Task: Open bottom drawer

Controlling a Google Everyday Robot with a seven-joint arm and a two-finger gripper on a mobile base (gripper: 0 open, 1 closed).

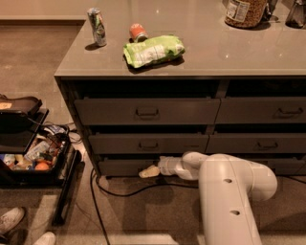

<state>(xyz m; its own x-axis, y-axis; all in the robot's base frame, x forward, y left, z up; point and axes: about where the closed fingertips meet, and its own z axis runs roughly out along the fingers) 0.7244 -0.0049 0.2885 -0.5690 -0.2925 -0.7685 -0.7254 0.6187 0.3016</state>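
The bottom drawer (pixel 122 166) is the lowest grey-brown front of the cabinet's left stack, just above the floor. It looks closed or nearly so. Its handle is hidden behind my gripper. My gripper (pixel 148 172) reaches in from the right on a white arm (pixel 229 186) and sits right at the middle of the drawer front, its pale tip low against it. Two taller drawers (pixel 146 111) with dark bail handles stack above it.
The cabinet top (pixel 215 52) carries a green bag (pixel 153 50), two cans (pixel 97 27) and a jar (pixel 245 10). A black cable (pixel 119 191) loops on the floor below the cabinet. A dark bin of clutter (pixel 28 158) stands at left. White shoes (pixel 14 225) are at bottom left.
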